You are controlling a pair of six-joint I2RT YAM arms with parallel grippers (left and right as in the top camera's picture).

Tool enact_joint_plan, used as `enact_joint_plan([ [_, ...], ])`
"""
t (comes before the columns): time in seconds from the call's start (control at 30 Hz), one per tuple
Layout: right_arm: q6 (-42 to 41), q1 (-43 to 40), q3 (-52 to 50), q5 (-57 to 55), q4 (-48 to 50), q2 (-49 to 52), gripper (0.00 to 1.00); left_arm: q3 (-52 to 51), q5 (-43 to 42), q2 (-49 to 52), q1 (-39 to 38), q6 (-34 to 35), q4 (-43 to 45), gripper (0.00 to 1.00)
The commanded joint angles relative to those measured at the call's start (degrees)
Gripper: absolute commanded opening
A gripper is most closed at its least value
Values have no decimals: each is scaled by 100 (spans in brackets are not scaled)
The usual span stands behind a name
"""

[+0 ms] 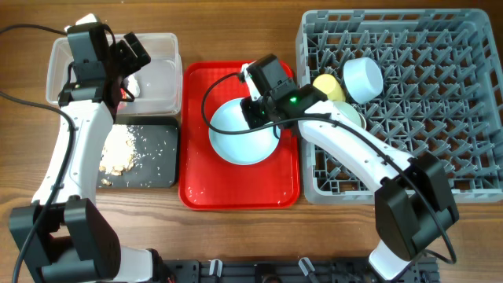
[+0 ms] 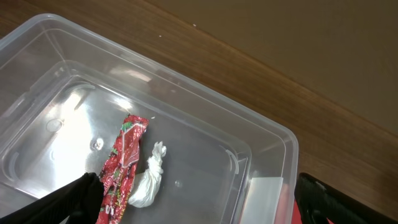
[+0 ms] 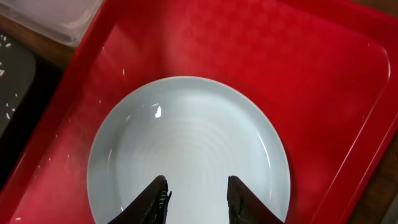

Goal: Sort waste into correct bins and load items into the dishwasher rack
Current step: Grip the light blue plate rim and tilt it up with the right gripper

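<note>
**Plate on the red tray, wrapper in the tub, both grippers spread**

The grey dishwasher rack [image 1: 409, 157] fills the right side of the table. Three dishes sit among its pegs near the left edge. The red serving tray [image 1: 240, 189] lies just beside the rack, at the centre. On the far left the clear plastic tub [image 1: 161, 86] stands at the back, and the shallow black tray [image 1: 153, 161] lies directly in front of it.

The pale blue plate [image 3: 186, 149] rests flat on the red tray. The right gripper [image 3: 198, 200] hangs over the plate's far part with its fingers parted and nothing between them.

In the rack, the pale blue bowl [image 1: 363, 77] lies tipped on its side. The mint green bowl [image 1: 351, 116] is just in front of it, and the small yellow cup [image 1: 326, 85] is to their left.

Beige crumbly leftovers [image 1: 118, 153] are spread over the left part of the black tray.

The crumpled red wrapper [image 2: 124, 158] lies on the tub floor, and the white scrap [image 2: 148, 183] touches its side. The left gripper [image 2: 196, 205] hovers above them with its fingers wide apart and empty.
</note>
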State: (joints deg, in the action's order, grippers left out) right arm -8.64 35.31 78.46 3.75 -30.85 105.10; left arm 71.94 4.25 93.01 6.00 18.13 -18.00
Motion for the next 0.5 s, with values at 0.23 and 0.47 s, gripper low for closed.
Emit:
enact_joint_plan([
  [0.23,308,-256,83,-109,107,92,45,20,13,-28,17,31,15,100],
  [0.47,278,-284,66,-887,164,348,45,20,13,-28,17,31,15,100],
])
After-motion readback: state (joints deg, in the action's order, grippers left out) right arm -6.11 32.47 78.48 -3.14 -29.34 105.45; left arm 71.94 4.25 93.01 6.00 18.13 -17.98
